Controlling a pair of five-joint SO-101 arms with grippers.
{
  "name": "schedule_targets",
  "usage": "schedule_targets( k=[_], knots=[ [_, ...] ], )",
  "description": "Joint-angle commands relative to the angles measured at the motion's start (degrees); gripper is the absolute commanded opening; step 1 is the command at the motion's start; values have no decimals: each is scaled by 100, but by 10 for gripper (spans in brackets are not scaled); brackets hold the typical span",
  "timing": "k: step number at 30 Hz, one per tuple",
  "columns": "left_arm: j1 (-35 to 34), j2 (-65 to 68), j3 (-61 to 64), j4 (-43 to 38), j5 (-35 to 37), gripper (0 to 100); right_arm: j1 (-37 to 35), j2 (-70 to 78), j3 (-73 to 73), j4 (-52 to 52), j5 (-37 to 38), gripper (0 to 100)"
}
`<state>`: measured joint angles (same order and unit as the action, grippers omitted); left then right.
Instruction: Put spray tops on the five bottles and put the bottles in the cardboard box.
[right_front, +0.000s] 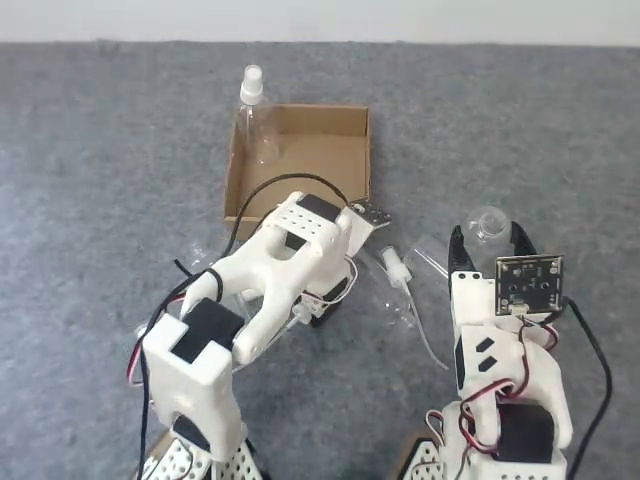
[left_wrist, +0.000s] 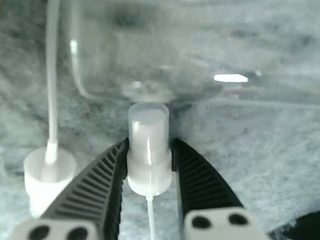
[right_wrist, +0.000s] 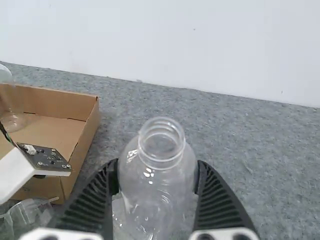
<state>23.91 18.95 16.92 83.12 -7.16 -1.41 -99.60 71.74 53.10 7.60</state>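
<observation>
Left wrist view: spray top (left_wrist: 148, 135) is clamped in the left gripper (left_wrist: 148, 146), dip tube hanging free. Uncapped bottle (right_wrist: 161, 145) is gripped upright by the right gripper (right_wrist: 157, 169); one capped bottle (right_front: 255, 120) is seen in the cardboard box (right_front: 232, 185). Risk: tube could be bent or the neck missed if approx. alignment is off.

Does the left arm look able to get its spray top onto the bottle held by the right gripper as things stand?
Likely yes: the left gripper is shut on the spray top, the right gripper holds the bottle neck-open, and nothing tall stands between them.
</observation>
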Motion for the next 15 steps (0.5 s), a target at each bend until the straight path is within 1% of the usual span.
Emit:
schedule_targets(
  k=[1,5,11,15],
  knots=[
    [9,-70,-374,290,-35,16,48,-84,-237,-171,53,7],
    [9,-404,-207,308,-35,15,48,-84,-237,-171,53,7],
    [-9,-1749,330,308,-35,15,48,-84,-237,-171,18,7],
    [-44,-2365,558,299,-53,15,48,-84,-237,-180,9,7]
  ],
)
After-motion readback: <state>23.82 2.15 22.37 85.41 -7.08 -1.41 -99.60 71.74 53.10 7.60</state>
